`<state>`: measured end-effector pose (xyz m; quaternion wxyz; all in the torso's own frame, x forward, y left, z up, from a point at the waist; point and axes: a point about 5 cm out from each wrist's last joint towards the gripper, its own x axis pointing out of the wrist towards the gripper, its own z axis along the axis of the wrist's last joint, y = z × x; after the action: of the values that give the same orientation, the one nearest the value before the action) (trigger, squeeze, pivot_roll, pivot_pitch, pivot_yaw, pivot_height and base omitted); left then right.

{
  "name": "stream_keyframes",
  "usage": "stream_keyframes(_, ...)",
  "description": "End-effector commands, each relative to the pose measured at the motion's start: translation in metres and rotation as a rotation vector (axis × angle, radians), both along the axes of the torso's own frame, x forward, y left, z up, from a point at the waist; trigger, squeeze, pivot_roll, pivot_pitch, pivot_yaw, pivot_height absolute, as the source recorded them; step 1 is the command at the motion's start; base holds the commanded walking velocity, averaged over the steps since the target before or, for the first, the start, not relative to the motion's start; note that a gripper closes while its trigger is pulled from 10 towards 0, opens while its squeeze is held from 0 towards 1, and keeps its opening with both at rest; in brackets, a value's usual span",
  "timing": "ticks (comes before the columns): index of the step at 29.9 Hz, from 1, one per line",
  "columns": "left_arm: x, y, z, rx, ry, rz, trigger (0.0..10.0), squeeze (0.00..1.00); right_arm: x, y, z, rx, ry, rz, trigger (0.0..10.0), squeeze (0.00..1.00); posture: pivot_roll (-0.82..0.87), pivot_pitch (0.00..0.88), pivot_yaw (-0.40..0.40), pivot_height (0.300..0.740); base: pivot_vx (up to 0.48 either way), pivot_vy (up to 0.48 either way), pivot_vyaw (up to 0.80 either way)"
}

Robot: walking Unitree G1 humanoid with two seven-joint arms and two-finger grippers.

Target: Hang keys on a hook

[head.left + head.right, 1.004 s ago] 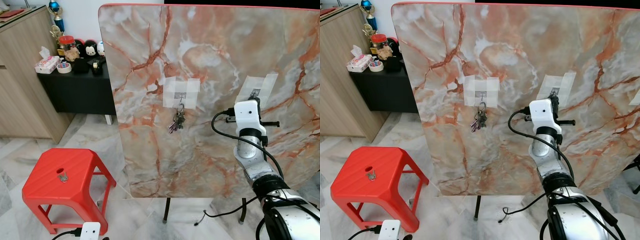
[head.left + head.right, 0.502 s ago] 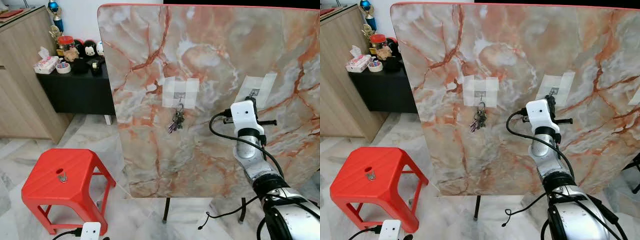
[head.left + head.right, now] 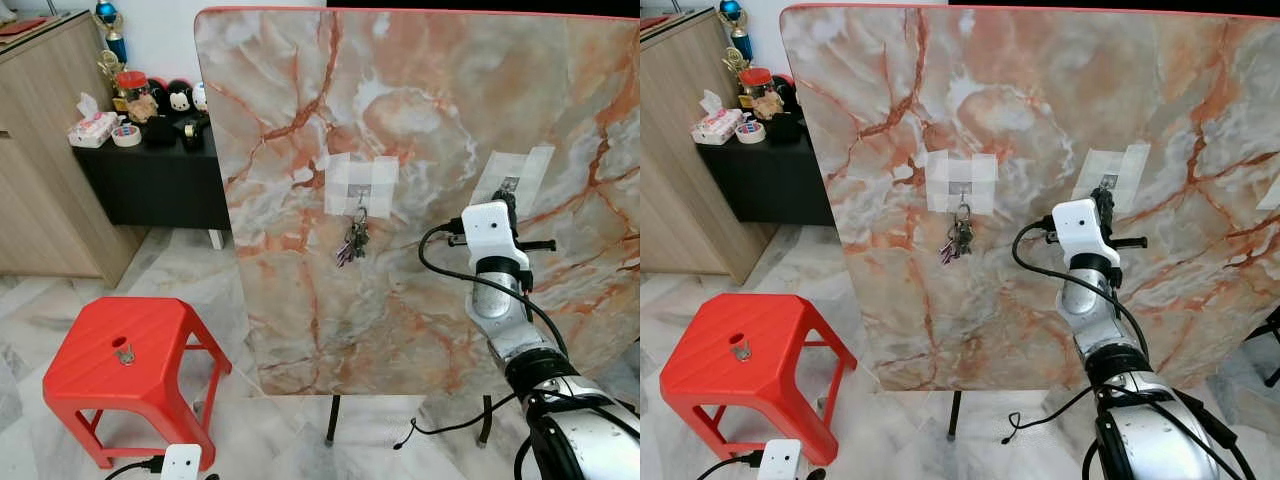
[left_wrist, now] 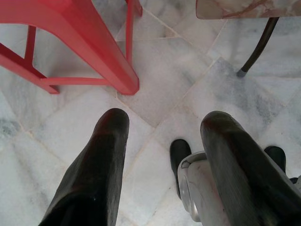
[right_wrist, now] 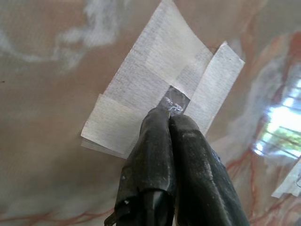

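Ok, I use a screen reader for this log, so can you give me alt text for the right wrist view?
The right gripper has its two black fingers pressed together, tips at a small metal hook taped with white tape to an orange-veined marble board.

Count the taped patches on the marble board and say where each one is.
2 fully seen. One taped patch sits mid-board with the keys hanging below it; the other taped patch is up at the right gripper. A white bit at the board's right edge might be a third.
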<state>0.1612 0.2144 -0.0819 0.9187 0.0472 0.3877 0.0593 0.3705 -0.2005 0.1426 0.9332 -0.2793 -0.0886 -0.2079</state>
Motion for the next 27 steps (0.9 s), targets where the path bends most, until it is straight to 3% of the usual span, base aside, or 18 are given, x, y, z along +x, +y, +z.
stream_keyframes(1,-0.0005,-0.001,-0.0004,-0.007,-0.003,0.008,10.0,0.0,-0.0003,0.0029,0.0047,0.011,-0.04,0.0,10.0,0.0,0.04,0.0,-0.05,0.725,0.0,0.0,0.0)
stream_keyframes(10,-0.0002,-0.0016,-0.0003,-0.009,-0.004,0.008,10.0,0.0,-0.0056,0.001,-0.0039,0.058,-0.04,-0.041,10.0,0.0,0.04,0.0,-0.051,0.725,0.0,0.0,0.0)
stream_keyframes(27,0.0,-0.0019,-0.0001,-0.01,-0.009,0.01,10.0,0.0,-0.0017,0.0005,0.0051,0.04,-0.061,-0.039,10.0,0.0,0.04,0.0,-0.051,0.725,0.0,0.0,0.0)
